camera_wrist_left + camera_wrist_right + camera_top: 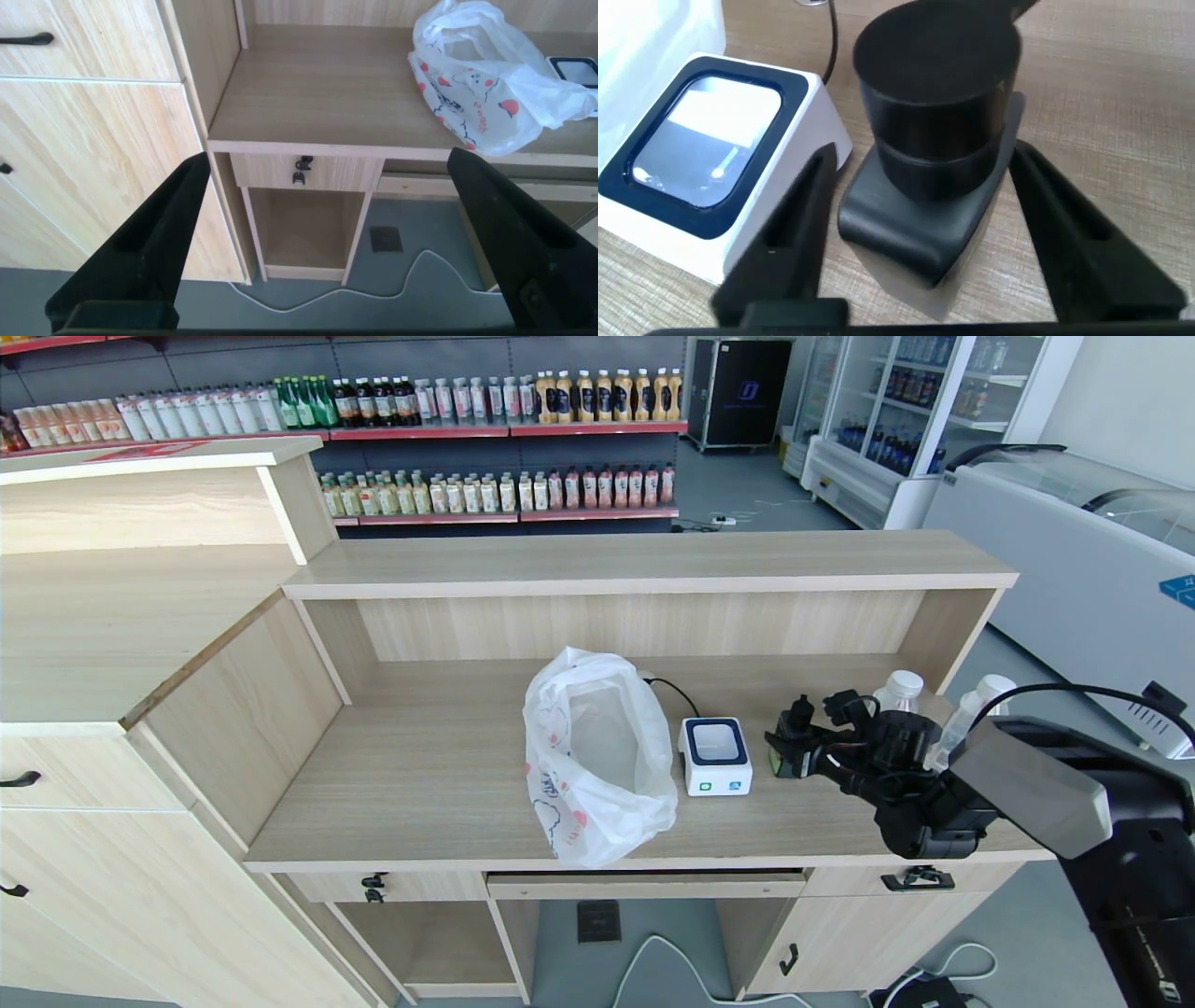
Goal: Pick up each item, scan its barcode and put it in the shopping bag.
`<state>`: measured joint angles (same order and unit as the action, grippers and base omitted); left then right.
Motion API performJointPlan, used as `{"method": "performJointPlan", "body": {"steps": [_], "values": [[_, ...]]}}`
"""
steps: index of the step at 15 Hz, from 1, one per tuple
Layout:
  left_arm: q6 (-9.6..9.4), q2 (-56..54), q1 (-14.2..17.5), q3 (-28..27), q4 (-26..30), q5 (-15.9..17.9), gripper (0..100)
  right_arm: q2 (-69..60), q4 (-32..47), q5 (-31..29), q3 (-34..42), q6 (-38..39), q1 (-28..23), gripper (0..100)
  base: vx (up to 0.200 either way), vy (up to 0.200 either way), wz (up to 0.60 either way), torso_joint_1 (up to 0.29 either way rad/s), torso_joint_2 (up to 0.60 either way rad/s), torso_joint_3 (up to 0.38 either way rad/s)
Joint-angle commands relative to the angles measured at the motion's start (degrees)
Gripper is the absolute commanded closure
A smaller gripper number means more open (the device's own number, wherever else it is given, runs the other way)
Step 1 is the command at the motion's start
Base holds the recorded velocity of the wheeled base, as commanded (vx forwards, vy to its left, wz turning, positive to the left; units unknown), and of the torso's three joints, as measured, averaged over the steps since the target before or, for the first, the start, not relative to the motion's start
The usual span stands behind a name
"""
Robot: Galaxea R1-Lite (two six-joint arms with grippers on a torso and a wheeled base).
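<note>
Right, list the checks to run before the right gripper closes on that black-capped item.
1. Black-capped item sits between the fingers of the right gripper: ok.
2. Right gripper is open, with a gap on each side of the item: ok.
3. Scanner window is uncovered, right beside the item: ok.
4. Shopping bag mouth is open: ok.
5. Where the item's barcode faces: cannot tell.
6. Left gripper is open and off the counter: ok.

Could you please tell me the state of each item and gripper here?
Shopping bag: mouth open, on counter.
Barcode scanner: window facing up, nothing over it.
Black-capped bottle: upright, not yet gripped.
White-capped bottles: upright, untouched.
Right gripper: open, straddling that bottle.
Left gripper: open, empty.
</note>
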<state>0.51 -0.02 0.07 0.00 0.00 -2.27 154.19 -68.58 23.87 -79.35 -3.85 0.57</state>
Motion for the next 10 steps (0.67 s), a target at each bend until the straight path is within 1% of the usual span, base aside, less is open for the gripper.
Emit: {"method": "performJointPlan", "body": {"steps": [1,7,8,9,10], "values": [[0.02,0.02,0.01,0.00,0.00,-0.02,0,0.33,0.03,0.04,-0.54,-0.01,0.13,100,0.000,0.000,0.00,0.000,0.00,0.000],[0.02,0.02,0.01,0.00,0.00,-0.02,0,-0.55,-0.59,-0.14,0.25,-0.72,-0.05,100,0.000,0.000,0.00,0.000,0.00,0.000],[0.02,0.02,0.01,0.00,0.00,-0.02,0,-3.28,-0.76,-0.14,2.71,-3.88,0.22,100,0.000,0.000,0.00,0.000,0.00,0.000],[0.02,0.02,0.01,0.00,0.00,-0.02,0,-7.32,-0.59,0.39,7.28,-8.01,0.75,100,0.000,0.000,0.00,0.000,0.00,0.000],[0.02,0.02,0.01,0.00,0.00,-0.02,0,-11.28,-0.41,1.18,11.41,-9.68,1.80,100,0.000,0.000,0.00,0.000,0.00,0.000]]}}
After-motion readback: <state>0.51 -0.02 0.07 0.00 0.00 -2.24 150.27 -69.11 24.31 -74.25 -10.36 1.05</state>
